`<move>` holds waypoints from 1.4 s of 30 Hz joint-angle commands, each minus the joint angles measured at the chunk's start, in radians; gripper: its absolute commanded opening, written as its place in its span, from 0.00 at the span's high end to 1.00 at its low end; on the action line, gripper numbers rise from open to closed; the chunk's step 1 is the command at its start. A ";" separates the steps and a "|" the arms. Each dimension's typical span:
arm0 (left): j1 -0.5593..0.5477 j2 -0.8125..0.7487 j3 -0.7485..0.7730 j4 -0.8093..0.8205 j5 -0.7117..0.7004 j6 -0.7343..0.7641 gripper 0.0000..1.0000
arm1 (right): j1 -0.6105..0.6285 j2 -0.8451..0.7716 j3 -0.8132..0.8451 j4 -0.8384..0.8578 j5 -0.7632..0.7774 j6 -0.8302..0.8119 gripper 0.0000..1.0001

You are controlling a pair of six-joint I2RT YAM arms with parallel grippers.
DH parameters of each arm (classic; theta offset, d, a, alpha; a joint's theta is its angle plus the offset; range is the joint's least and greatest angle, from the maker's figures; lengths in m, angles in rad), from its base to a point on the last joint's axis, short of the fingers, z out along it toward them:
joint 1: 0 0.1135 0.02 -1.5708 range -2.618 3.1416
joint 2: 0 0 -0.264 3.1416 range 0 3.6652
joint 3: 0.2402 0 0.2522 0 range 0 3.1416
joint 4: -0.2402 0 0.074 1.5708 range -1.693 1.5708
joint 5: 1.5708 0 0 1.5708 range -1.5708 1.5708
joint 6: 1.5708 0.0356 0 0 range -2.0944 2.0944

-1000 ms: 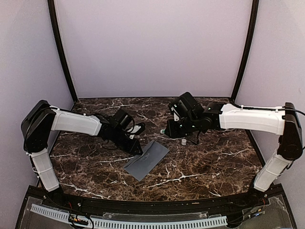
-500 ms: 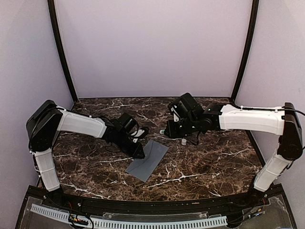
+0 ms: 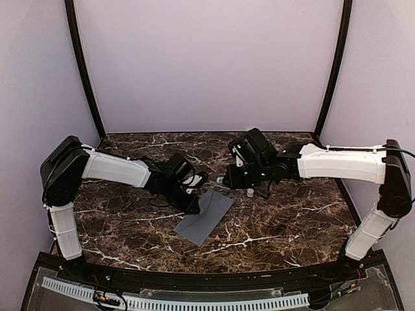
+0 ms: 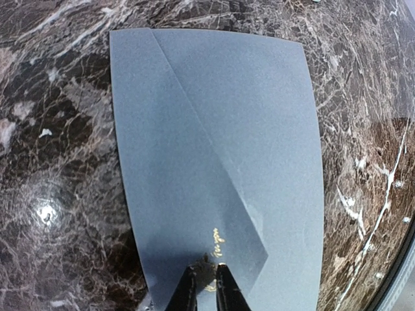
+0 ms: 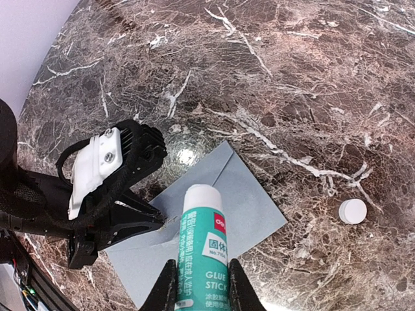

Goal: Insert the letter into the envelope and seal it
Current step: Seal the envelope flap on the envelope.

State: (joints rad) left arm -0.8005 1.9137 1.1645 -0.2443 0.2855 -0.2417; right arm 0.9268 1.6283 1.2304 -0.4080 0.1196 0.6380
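envelope (image 4: 214, 162): slate-grey, flat at table centre, flap folded down
contents: I can't see inside, can't tell
left gripper (image 4: 207, 293): tips on the flap's point beside a gold mark (image 4: 217, 241); jaws almost together, I can't tell if they pinch paper
right gripper (image 5: 198, 285): clamped on uncapped green glue stick (image 5: 202, 246), just far-right of envelope
cap (image 5: 353, 210): white, on table right of envelope, apart
table (image 3: 285, 223): dark brown marble, white veins
walls (image 3: 207, 65): pale lilac

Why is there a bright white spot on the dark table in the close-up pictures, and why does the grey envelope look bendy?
Left wrist view: that spot is light glare on the shiny table, and the wide lens bows the straight edges of the envelope. Right wrist view: similar glare beside the envelope; the glue stick looks huge, being close to the lens.
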 commanded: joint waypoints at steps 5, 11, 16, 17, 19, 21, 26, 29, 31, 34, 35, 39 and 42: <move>-0.031 -0.012 0.032 -0.008 -0.050 -0.003 0.89 | -0.006 -0.029 -0.046 0.053 0.018 0.015 0.98; -0.043 -0.025 0.031 0.042 -0.028 -0.031 0.90 | -0.008 -0.049 -0.068 0.045 0.037 0.027 0.98; -0.053 -0.028 0.028 0.066 -0.030 -0.046 0.90 | -0.014 -0.077 -0.089 0.044 0.053 0.041 0.97; -0.053 -0.029 0.026 0.068 -0.031 -0.048 0.90 | -0.014 -0.079 -0.092 0.047 0.054 0.041 0.97; -0.057 -0.036 0.024 0.075 -0.040 -0.052 0.90 | -0.016 -0.084 -0.096 0.046 0.057 0.043 0.97; -0.061 -0.044 0.024 0.082 -0.046 -0.053 0.90 | -0.016 -0.087 -0.097 0.046 0.058 0.045 0.97; -0.071 -0.059 0.021 0.106 -0.054 -0.061 0.90 | -0.017 -0.089 -0.101 0.048 0.058 0.046 0.97; -0.072 -0.055 0.021 0.115 -0.046 -0.063 0.90 | -0.017 -0.092 -0.103 0.048 0.058 0.047 0.97; -0.074 -0.045 0.021 0.118 -0.038 -0.065 0.90 | -0.017 -0.091 -0.102 0.048 0.058 0.047 0.97; -0.075 -0.026 0.022 0.121 -0.018 -0.066 0.90 | -0.017 -0.091 -0.101 0.049 0.057 0.047 0.97; -0.075 -0.012 0.022 0.122 -0.013 -0.067 0.90 | -0.017 -0.091 -0.102 0.050 0.056 0.046 0.97; -0.081 0.022 0.013 0.133 0.002 -0.082 0.93 | -0.017 -0.087 -0.102 0.056 0.055 0.049 0.97; -0.088 0.032 -0.001 0.138 -0.014 -0.081 0.93 | -0.017 -0.086 -0.104 0.057 0.054 0.047 0.97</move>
State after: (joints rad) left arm -0.8719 1.9327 1.1790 -0.1219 0.2672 -0.3126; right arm 0.9195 1.5631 1.1324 -0.3889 0.1585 0.6758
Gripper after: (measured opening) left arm 0.070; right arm 0.187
